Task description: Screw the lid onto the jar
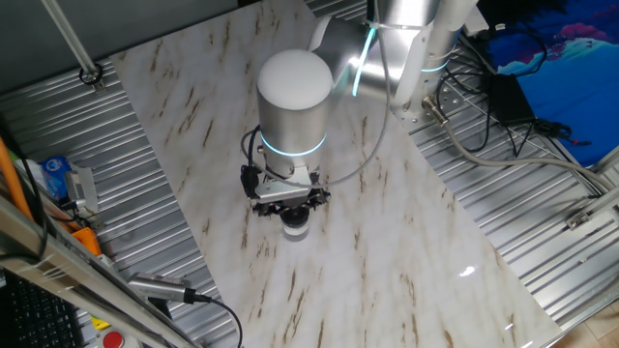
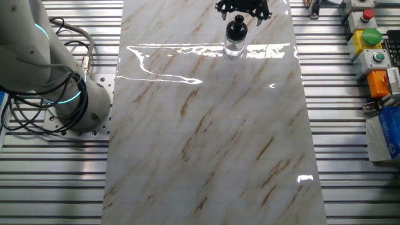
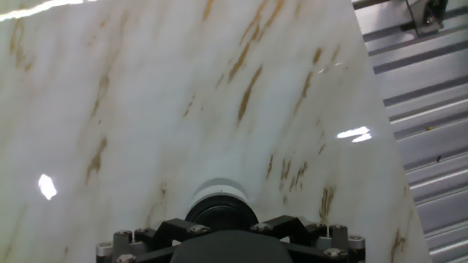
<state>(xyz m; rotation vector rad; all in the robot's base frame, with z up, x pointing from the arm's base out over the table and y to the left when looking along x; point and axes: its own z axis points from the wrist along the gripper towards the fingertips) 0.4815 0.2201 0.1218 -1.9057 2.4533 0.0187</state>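
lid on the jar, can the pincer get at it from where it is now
Probably yes. The pincer hangs right over the lid, which sits on top of the jar, and nothing else stands near them on the marble table. The open fingers do not touch the lid yet.

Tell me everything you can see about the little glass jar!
The jar is small, clear and round like shiny glass. It stands upright on the marble table near its middle. A black lid sits on its mouth. The robot's hand is right above it, at the lid; its fingers are open and do not touch the lid.
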